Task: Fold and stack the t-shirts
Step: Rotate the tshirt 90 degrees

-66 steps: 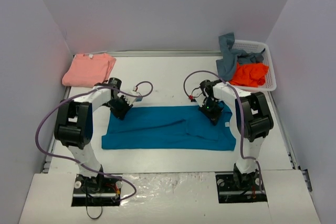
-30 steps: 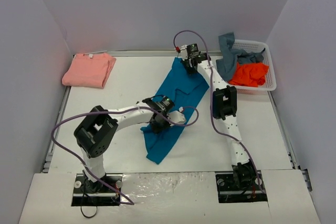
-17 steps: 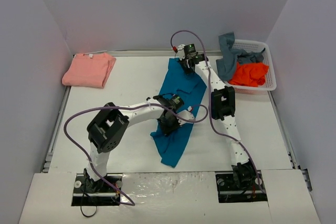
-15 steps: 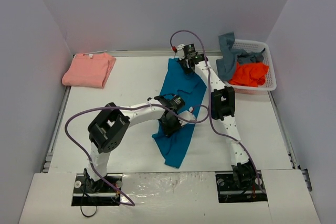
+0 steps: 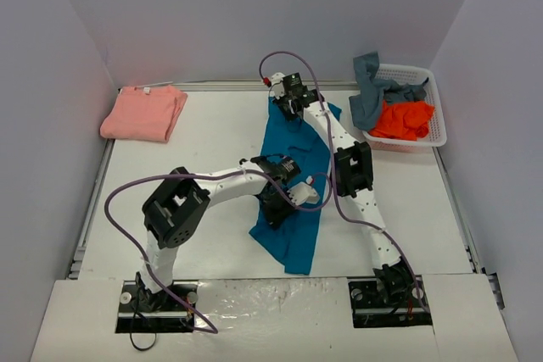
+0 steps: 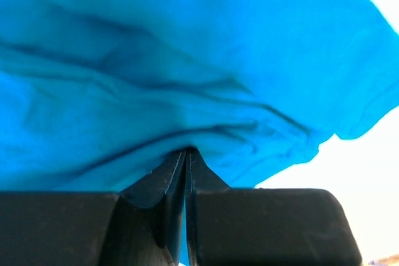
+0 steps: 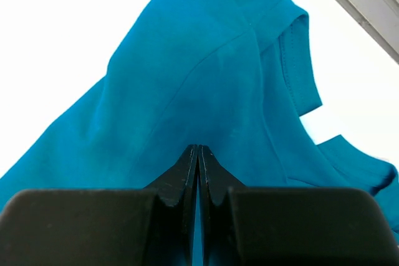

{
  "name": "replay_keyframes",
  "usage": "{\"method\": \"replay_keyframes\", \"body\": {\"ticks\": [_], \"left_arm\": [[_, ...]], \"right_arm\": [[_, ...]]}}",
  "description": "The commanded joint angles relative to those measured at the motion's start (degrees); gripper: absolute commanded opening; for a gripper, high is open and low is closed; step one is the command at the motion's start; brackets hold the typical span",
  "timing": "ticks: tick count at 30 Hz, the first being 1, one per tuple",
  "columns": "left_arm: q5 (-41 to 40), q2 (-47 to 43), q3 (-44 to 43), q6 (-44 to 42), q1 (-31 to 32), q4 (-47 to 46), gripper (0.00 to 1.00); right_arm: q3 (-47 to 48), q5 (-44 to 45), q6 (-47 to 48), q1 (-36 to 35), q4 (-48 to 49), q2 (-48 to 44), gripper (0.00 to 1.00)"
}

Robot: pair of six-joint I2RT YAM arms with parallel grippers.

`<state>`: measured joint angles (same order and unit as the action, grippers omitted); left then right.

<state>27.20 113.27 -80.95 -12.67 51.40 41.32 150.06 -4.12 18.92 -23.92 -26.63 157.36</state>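
Here, white table — lilac-grey walls; teal-blue t-shirt outstretched.

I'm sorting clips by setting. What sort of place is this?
Likely a robot lab cell, not a home: blank walls box in a white table, a left arm and right arm bolted at its near edge, holding a teal shirt.

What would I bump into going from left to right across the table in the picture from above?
Folded salmon-pink t-shirt → long teal-blue t-shirt in the middle → white plastic lattice basket on the right.
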Motion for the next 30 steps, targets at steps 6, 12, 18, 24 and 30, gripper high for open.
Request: {"method": "replay_keyframes", "body": {"ticks": [6,12,18,24,30], "left_arm": [[-0.4,-12.0,-2.6,-4.0,0.3,9.1,0.03],[-3.3,-17.1,4.0,-4.7,0.0,9.9,0.02],[0.8,-25.5,-1.7,-6.3,-9.4,11.4,0.02],[-5.6,-31.0,-5.3,-5.6,-22.9,7.8,0.02],[-7.2,-31.8,-2.7,-3.3,-30.4,3.8,0.02]], "right_arm": [[-4.9,6.7,2.1,-0.9,3.9,-9.3,0.0],[-15.7,7.5,1.6,0.2,3.9,-20.2,0.0],[-35.9,6.1,2.9,0.9,3.5,-33.9,0.0],[-50.6,6.3,2.5,0.4,2.2,-42.5,0.0],[-59.1,2.2,1.7,0.1,1.5,-44.8,0.0]]}}
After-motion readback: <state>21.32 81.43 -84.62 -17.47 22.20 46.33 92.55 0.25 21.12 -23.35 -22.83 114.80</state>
